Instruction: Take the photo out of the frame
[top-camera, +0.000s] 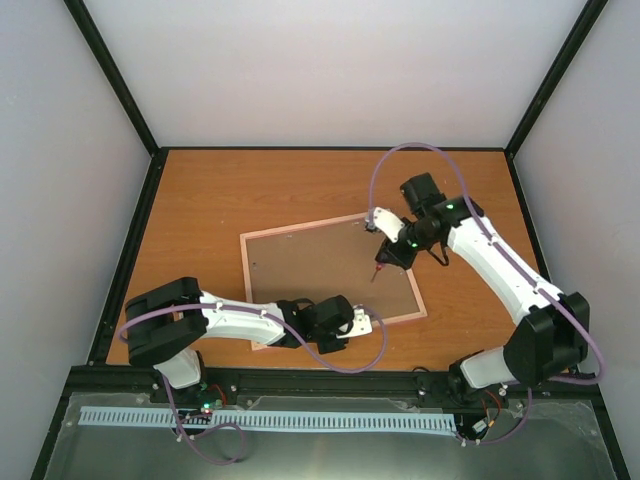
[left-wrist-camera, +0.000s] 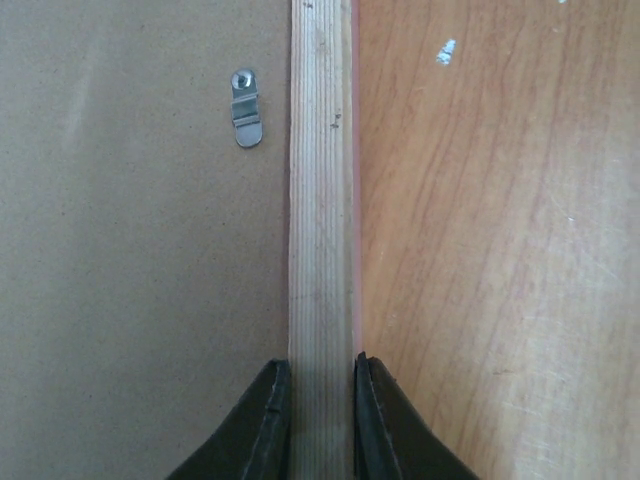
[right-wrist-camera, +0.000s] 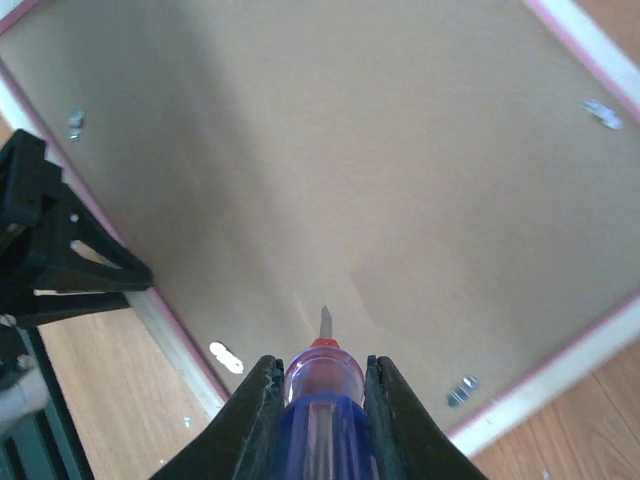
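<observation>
Across the middle of the table (top-camera: 220, 190), top view, the pink frame (top-camera: 310, 270) lies face down with its brown board (top-camera: 300, 262) up. The left end effector (top-camera: 365, 322) grips its 5 o'clock edge, and the right end effector (top-camera: 392, 252) hangs at 2 o'clock of its centre.

Left wrist view: the fingers (left-wrist-camera: 265, 430) stand narrow, clamped on the frame's bare wood edge, with a metal clip (left-wrist-camera: 245, 120) at 11 o'clock.

Right wrist view: the jaws are narrow, holding a screwdriver (right-wrist-camera: 322, 400), its tip over the board.

Orange-brown wooden table (top-camera: 200, 200)
A pink frame (top-camera: 300, 265) lies flat on it, brown board back upward, askew to its edges.
</observation>
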